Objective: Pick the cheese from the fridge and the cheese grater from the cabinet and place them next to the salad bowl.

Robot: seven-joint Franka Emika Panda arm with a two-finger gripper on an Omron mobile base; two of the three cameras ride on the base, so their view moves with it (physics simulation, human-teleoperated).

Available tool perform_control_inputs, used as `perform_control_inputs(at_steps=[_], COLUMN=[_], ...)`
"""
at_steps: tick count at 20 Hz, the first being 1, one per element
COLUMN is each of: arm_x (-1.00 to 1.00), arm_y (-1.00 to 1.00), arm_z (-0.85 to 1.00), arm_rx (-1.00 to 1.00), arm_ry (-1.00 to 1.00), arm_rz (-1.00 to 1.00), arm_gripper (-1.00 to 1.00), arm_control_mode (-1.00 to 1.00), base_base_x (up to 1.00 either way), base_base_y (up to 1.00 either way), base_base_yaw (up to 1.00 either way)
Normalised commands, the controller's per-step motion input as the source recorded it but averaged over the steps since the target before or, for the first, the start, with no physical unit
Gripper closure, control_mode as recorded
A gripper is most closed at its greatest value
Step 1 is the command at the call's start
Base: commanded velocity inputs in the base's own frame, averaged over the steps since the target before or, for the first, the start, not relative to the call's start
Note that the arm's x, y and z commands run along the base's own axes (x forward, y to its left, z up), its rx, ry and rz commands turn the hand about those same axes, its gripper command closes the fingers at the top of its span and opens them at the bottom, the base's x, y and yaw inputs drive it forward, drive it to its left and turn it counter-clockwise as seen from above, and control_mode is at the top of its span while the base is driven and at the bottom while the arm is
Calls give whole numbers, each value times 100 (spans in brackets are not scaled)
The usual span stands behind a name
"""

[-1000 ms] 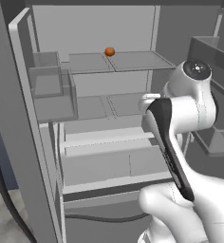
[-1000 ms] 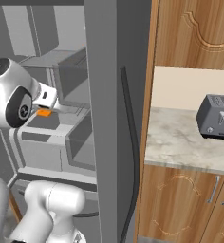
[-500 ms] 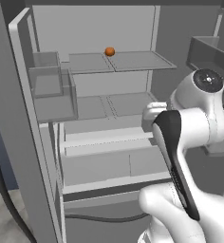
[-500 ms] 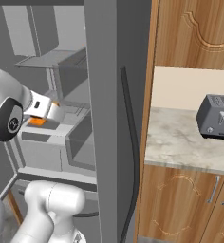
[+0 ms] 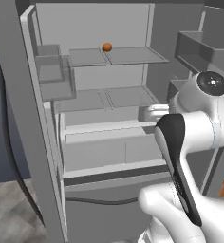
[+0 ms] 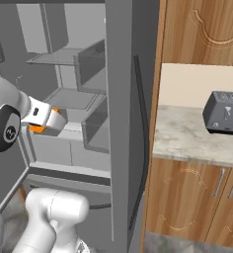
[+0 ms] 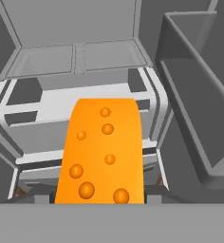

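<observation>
while the fridge [image 5: 109, 142] stands with its door swung wide, the white arm reaches in front of its lower compartments. the gripper [image 6: 39, 127] is clenched on the cheese [image 7: 100, 154], an orange block with rounded bumps on its face. in the hand view the cheese runs lengthwise away from the hand, lifted clear above the pale drawers [image 7: 80, 114] below it. in the right base view a sliver of orange shows under the white hand, just in front of the middle shelf [image 6: 74, 99].

inside the fridge, the left base view shows:
- an upper shelf [image 5: 118, 56] carrying a small round orange ball [image 5: 107, 46] near the back wall;
- a middle shelf below it, bare on its visible surface;
- pale drawers beneath that shelf;
- clear door bins [image 5: 54, 76] on the left door.

a grey door bin [image 7: 199, 99] sits to the right of the cheese in the hand view, apart from it.

to the right of the fridge, the right base view shows a marble-patterned counter [image 6: 187, 141] with a dark toaster [image 6: 226, 112] on it. wooden lower cabinets [image 6: 192, 202] with silver handles sit under the counter, and a wooden wall cabinet [image 6: 207, 29] with a curved groove hangs above it.
</observation>
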Motion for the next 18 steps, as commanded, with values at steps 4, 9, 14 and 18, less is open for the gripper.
perform_control_inputs(at_steps=[4, 9, 14, 18], arm_x=[0, 0, 0, 0], arm_y=[0, 0, 0, 0], arm_z=[0, 0, 0, 0], arm_rx=[0, 0, 0, 0], arm_ry=[0, 0, 0, 0], arm_rz=[0, 0, 0, 0], arm_gripper=[100, 100, 100, 100], arm_control_mode=[100, 100, 100, 100], base_base_x=[-82, -68, -15, -7], base_base_y=[1, 10, -3, -33], base_base_yaw=[2, 8, 49, 62])
